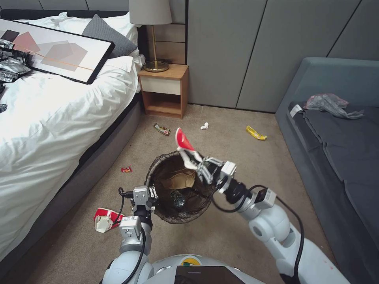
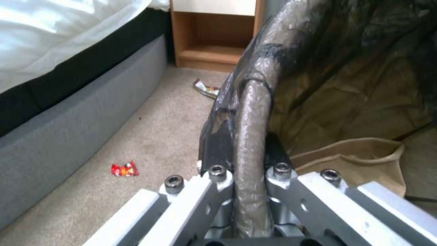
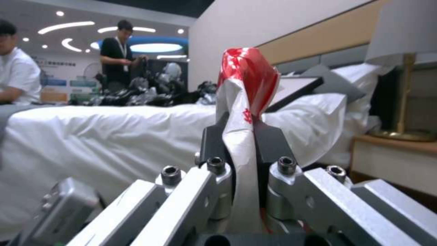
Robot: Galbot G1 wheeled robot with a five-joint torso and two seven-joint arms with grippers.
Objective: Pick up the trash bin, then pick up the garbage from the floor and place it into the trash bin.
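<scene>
Trash bin (image 1: 178,189) was held above the floor by its lined rim, pinched in the closed left claw (image 1: 145,196). A red-and-white wrapper (image 1: 184,146) was clamped in the closed right claw (image 1: 198,165) just over the bin's far rim, beside the tan paper bag (image 1: 179,178) inside.

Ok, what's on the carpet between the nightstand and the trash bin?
Head view: a dark snack wrapper and a white tissue wad lie between the nightstand and the trash bin; otherwise bare carpet.
</scene>
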